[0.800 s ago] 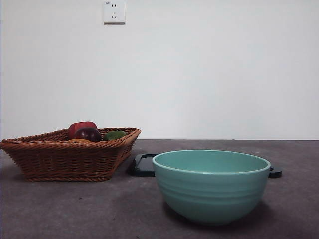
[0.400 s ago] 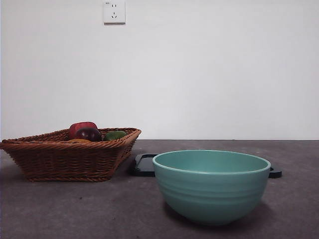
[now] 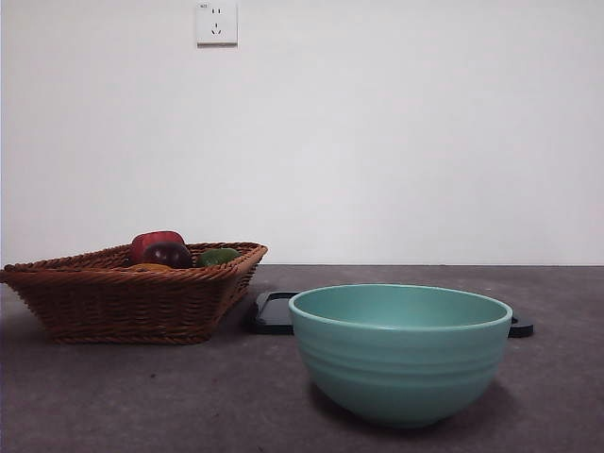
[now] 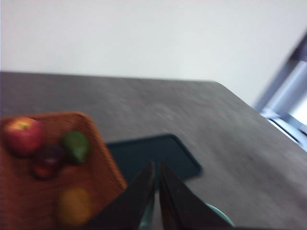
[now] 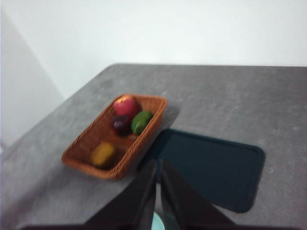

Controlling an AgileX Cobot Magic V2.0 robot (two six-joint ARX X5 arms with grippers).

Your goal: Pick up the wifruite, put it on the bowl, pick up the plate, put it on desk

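Brown-orange and oval, the wifruite (image 5: 103, 154) lies in the woven basket (image 5: 147, 130), at the end of it away from the wall, apart from the other fruit. At the basket's wall end sit a red fruit (image 5: 125, 105), a dark purple fruit (image 5: 121, 125) and a green fruit (image 5: 141, 121), close together. In the front view the wifruite (image 3: 149, 267) only peeks over the basket's rim (image 3: 113, 278). Just beside the basket lies a flat dark plate (image 5: 211, 170) with round corners; its near corner is close to the basket's long side. The mint-green bowl (image 3: 400, 352) stands upright in front of the plate and hides most of it in the front view. It looks empty as far as the inside shows. All of this rests on the surface (image 3: 189, 396), which is dark grey, flat and a bit spotty. Behind it is a plain white wall with a white socket (image 3: 216, 23) high up. There is bare surface in front of the basket and past the plate's far side. The left pincer (image 4: 156, 167) is held high, short of the plate, pressed together and holding nothing. The right pincer (image 5: 158, 165) is held high, short of the plate, also pressed together and holding nothing.
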